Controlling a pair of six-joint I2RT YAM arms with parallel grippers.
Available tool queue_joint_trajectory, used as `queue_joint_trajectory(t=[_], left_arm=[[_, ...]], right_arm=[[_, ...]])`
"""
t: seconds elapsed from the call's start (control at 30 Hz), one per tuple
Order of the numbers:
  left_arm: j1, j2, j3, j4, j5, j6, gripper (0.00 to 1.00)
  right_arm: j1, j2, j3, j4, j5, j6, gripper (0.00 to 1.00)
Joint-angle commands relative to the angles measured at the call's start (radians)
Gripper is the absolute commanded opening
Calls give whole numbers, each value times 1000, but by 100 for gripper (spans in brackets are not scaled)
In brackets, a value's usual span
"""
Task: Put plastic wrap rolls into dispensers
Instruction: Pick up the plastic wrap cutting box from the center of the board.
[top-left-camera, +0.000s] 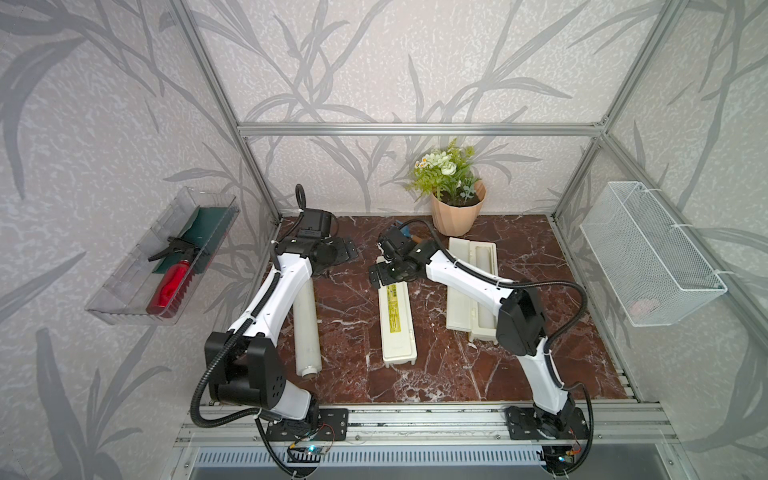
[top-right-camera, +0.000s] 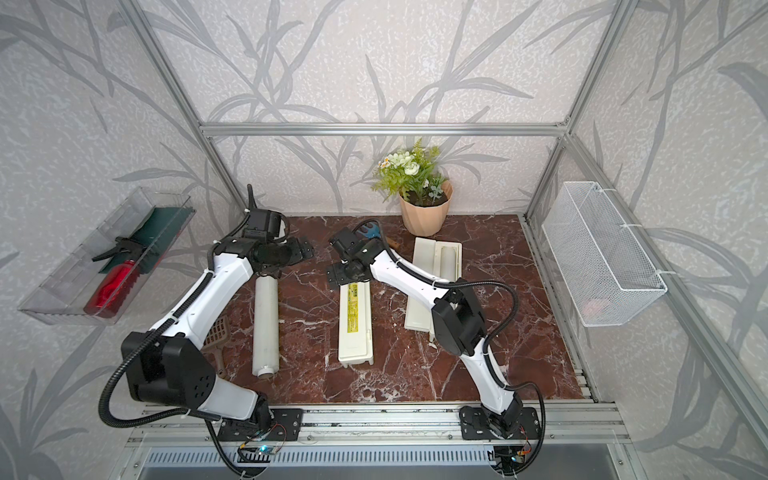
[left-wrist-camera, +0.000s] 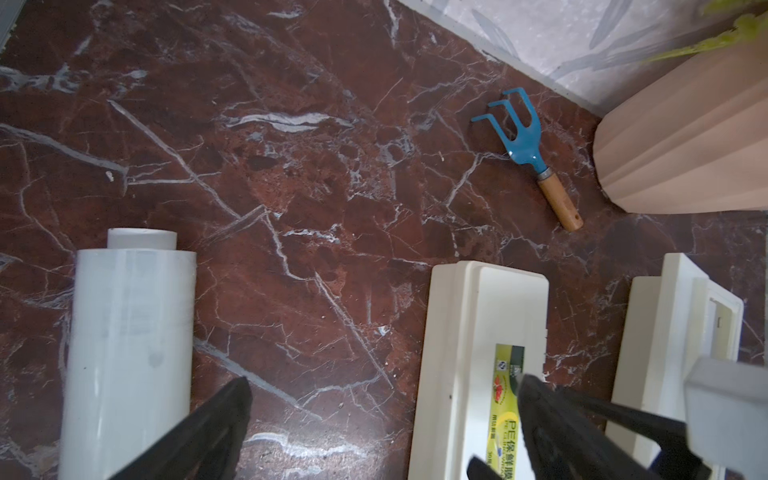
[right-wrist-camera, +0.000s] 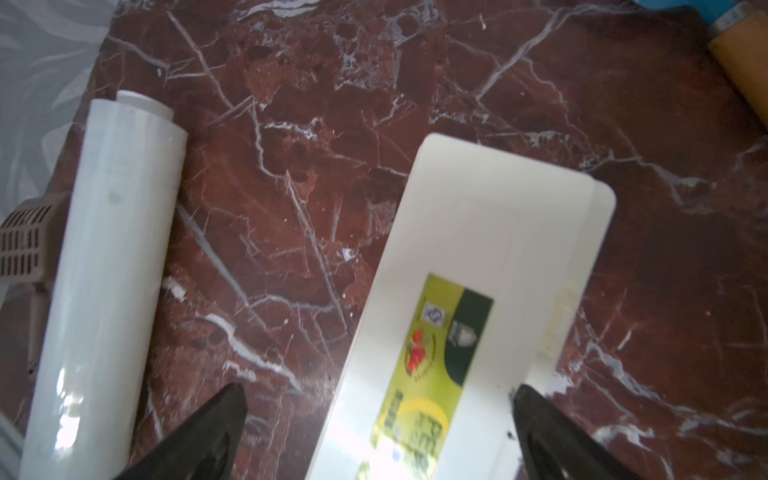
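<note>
One plastic wrap roll (top-left-camera: 306, 332) lies front-to-back, parallel to the closed dispenser (top-left-camera: 397, 328).

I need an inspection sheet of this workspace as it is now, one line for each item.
surface: red-brown marble table, no spill seen.
job's things: loose roll lies flat on the table; closed dispenser in the middle; open dispenser beside it, with a second roll inside.
clutter: blue hand rake, brown slotted scoop, plant pot.
grippers: left gripper open, empty, above bare table; right gripper open above the closed dispenser's far end.
cables: black hoses loop along both arms.
surroundings: clear wall tray with red spray bottle; white mesh basket on the opposite wall.
</note>
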Motion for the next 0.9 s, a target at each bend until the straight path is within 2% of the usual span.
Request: queue_joint_trajectory(t=[0.0, 0.1, 0.2, 0.37, 0.47, 0.67, 0.87], left_arm=[[14, -10, -19, -17, 50, 36, 100], [25, -25, -34, -2, 52, 37, 100], [31, -36, -53, 10, 56, 38, 99], [38, -39, -74, 24, 60, 36, 100], [42, -36, -76, 29, 66, 31, 99], [46, -36, -76, 27, 67, 31, 100], [49, -28, -80, 34, 73, 32, 99]], right_arm=[[0, 132, 218, -228, 118, 58, 100], [16, 247, 440, -378, 172, 55, 100], [42, 275, 541, -438, 230, 30, 100], [51, 208, 435, -413, 284, 30, 99], [48, 193, 348, -335, 243, 52, 100], [30, 292, 459, -423, 210, 93, 100], [17, 309, 452, -407, 213, 101, 100]])
